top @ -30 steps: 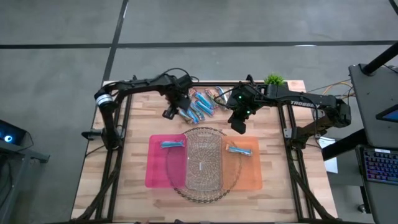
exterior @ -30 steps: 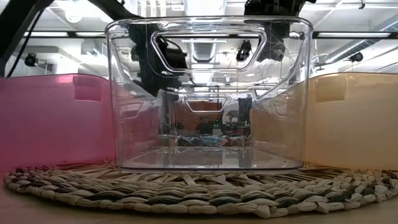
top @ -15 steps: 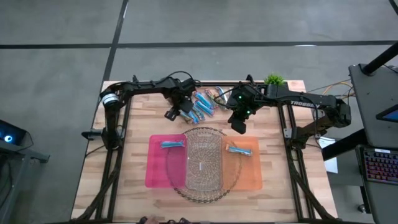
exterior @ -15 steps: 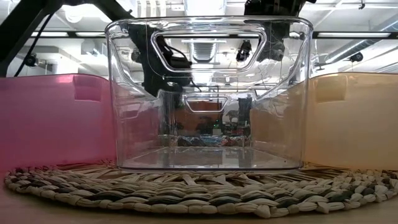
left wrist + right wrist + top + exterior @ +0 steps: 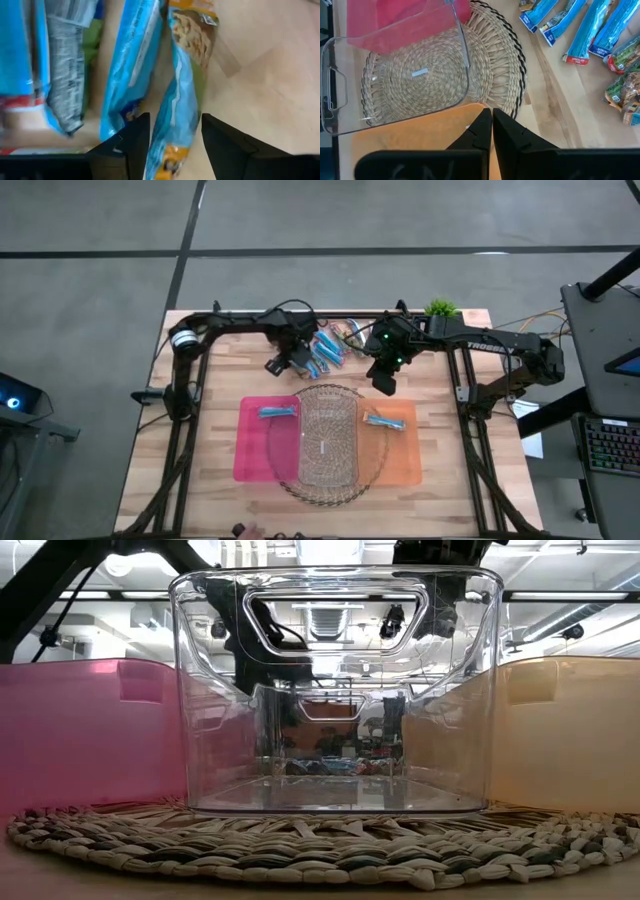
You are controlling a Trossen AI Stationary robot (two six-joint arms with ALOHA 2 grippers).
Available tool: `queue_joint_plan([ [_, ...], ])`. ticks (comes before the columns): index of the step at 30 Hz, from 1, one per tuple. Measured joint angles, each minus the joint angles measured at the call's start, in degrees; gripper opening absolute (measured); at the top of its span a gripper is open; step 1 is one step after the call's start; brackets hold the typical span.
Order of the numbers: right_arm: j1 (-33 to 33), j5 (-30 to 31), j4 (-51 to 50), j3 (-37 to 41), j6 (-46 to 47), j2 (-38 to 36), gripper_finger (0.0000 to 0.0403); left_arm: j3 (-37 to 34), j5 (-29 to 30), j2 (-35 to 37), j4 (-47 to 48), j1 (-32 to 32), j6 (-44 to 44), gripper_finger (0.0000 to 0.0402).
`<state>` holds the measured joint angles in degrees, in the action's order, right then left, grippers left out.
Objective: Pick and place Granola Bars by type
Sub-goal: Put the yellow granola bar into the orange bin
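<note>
A pile of granola bars (image 5: 328,345) lies on the wooden table near its far edge, mostly blue bars (image 5: 590,30) with a few brown and green ones (image 5: 625,85). My left gripper (image 5: 299,360) points down over the pile's left side, open. Its fingers stand on either side of a blue bar with yellow print (image 5: 177,107) that lies flat on the wood. I cannot tell whether they touch it. My right gripper (image 5: 385,384) hangs shut and holds nothing, above the far edge of the orange bin (image 5: 405,455). One blue bar (image 5: 278,412) lies in the pink bin (image 5: 250,450), another (image 5: 383,421) in the orange bin.
A clear bin (image 5: 328,435) stands on a round woven mat (image 5: 330,485) between the pink and orange bins. A small green plant (image 5: 440,307) stands at the far right corner. Bare wood lies to the left of the pile and along the near edge.
My left gripper has come down toward the pile of bars, shifted a little toward the table's right and rolled somewhat about its pointing line. It has stayed open. The bars have not moved.
</note>
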<state>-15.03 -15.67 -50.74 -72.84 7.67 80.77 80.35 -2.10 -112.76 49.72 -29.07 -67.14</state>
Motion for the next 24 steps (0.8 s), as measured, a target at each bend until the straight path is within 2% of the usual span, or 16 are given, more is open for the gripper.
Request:
queue_joint_plan([
  [13, 0.0, 0.1, 0.0, 0.0, -0.4, 0.0, 0.0008, 0.1, 0.7, -1.9, 0.4, 0.4, 1.2, 0.0158],
  [24, 0.0, 0.2, 0.1, 0.0, -0.7, 0.0, 0.0009, 0.1, 1.2, -1.8, 0.5, 0.5, 1.8, 0.0079],
])
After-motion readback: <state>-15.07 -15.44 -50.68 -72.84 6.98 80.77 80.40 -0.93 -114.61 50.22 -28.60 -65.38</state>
